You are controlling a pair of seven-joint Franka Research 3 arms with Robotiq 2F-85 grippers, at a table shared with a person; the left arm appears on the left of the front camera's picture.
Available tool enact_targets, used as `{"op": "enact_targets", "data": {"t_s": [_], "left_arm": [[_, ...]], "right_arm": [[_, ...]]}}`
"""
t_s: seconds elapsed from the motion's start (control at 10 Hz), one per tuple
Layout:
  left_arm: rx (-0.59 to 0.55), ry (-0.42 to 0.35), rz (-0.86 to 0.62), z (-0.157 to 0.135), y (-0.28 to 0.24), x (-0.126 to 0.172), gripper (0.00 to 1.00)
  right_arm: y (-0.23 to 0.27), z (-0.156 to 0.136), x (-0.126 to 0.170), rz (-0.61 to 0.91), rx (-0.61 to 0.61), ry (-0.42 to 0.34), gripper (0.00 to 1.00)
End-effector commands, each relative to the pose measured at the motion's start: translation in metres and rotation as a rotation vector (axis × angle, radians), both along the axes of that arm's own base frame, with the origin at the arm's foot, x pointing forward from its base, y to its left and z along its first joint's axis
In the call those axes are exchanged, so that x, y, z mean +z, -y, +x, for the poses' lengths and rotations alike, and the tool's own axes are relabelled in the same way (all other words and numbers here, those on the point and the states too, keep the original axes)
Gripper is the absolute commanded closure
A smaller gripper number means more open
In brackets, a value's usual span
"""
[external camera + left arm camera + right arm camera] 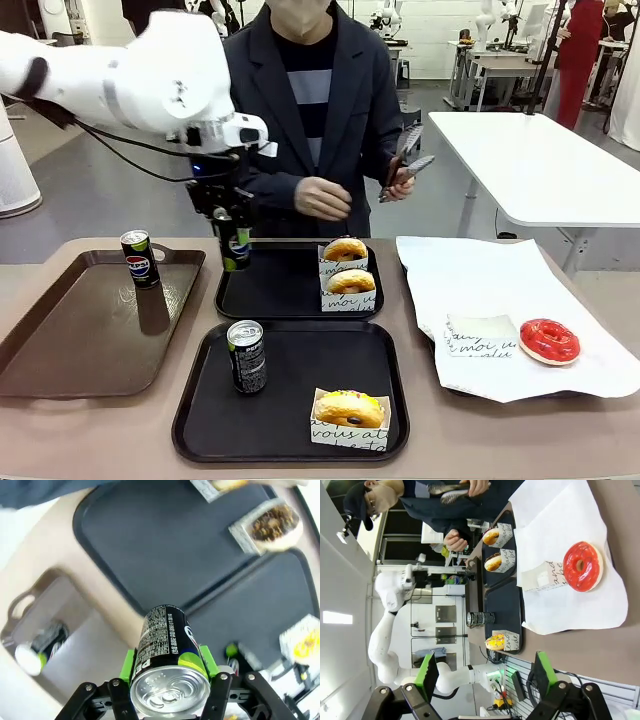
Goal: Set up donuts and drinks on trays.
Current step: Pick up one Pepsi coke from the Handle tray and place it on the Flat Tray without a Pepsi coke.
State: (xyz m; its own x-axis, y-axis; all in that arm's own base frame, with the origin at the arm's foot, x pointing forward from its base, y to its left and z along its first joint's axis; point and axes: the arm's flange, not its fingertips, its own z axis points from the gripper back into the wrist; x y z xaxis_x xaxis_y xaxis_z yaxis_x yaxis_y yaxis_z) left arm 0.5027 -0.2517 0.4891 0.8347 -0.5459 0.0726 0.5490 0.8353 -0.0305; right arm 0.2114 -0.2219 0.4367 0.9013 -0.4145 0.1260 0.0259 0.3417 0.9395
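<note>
- The left hand (169,664) is clamped on a drink can (162,635), with a green pad on each side. In the front view its fingers cover the can's top.
- That can hangs at the left rim of the far black tray (285,298). I cannot tell whether its base touches.
- The right hand (486,672) stands apart, with nothing between its pads.
- The near black tray (300,385) carries an upright can (247,356) and a sleeved donut (348,410).
- Two sleeved donuts (351,282) sit on the far tray, the front one half hiding the rear.
- A third can (139,258) stands on the brown tray (70,335).
- A red-iced donut (549,340) lies on white paper (480,270), which hides what is beneath.
</note>
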Motion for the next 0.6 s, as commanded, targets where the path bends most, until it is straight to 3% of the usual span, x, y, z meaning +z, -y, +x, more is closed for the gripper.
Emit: {"op": "enact_targets", "data": {"t_s": [0.0,0.1,0.2,0.5], "left_arm": [[-0.078,0.023,0.001,-0.089,-0.098,0.053,0.41],[-0.068,0.033,-0.018,-0.116,-0.127,0.056,0.41],[-0.044,0.019,-0.027,-0.125,-0.142,0.053,0.41],[0.012,0.026,-0.098,-0.110,-0.148,0.047,0.41]], "right_arm": [[0.000,0.001,0.000,0.009,0.004,0.018,0.00],[0.000,0.001,0.000,0.009,0.004,0.018,0.00],[0.000,0.001,0.000,0.009,0.004,0.018,0.00],[0.000,0.001,0.000,0.009,0.004,0.018,0.00]]}}
